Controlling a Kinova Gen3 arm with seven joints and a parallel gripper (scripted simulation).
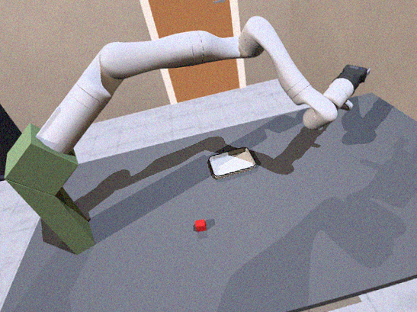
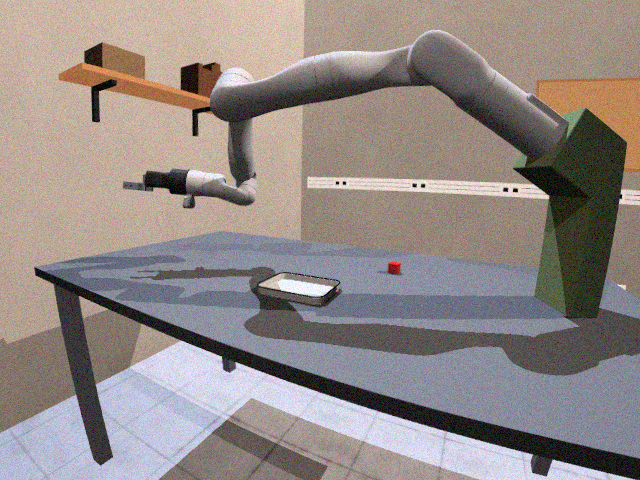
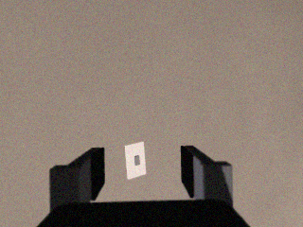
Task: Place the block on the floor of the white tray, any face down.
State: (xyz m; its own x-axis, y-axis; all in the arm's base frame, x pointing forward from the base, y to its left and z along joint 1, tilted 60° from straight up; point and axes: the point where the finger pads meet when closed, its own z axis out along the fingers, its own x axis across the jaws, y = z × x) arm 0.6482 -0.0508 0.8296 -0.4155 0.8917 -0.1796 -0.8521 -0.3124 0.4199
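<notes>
In the exterior view the gripper [image 2: 130, 184] is seen furthest left, held level and high above the far end of the grey table [image 2: 170, 330], pointed away from the tray. Its fingers are spread almost fully in the wrist view and nothing is gripped between them; only a beige wall with a small white wall plate [image 3: 135, 160] is framed in the gap. Further right, the white tray [image 2: 297, 293] is set flat on the table top, partly crossed by the arm's shadow. The red block [image 2: 394, 267] is found beyond it, resting on the table surface well apart from the tray and from the gripper. At the far right the white arm [image 2: 361, 72] is carried by a green pedestal [image 2: 578, 248] standing on the table
</notes>
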